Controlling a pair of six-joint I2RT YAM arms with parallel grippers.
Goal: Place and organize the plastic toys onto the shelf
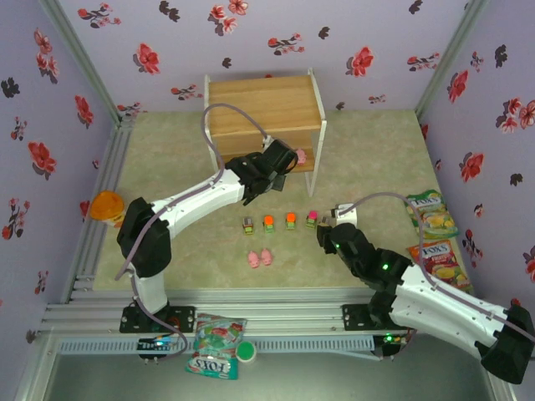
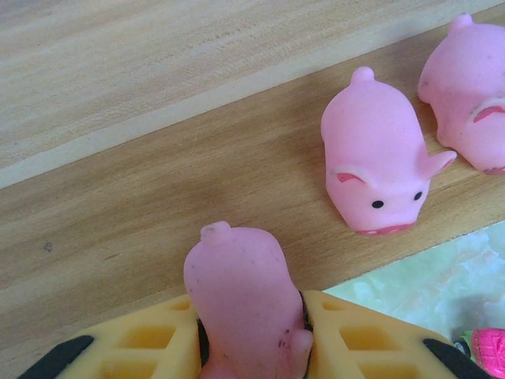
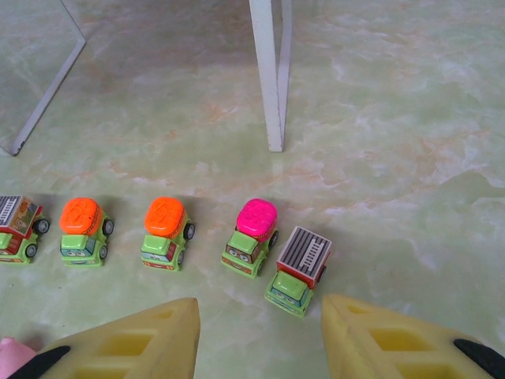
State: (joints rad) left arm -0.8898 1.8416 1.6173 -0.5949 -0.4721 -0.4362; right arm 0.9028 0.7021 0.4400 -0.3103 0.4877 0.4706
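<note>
L gripper clamped on pink pig at shelf board's front edge, beside 2 pigs. Looks light, squashy; hold flanks gently. R gripper apart, near cars.

robot test booth, floral walls, aluminium rails

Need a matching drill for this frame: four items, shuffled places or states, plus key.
1. tail-first pink plastic pig at left wrist camera
2. pink plastic pig facing that camera
3. green toy car, pink top
4. right gripper

A. open, empty
B. on the green tabletop
C. loose on the wooden shelf board
D. clamped in the left gripper

Pairs: 1-D, 2-C, 3-B, 4-A
</note>
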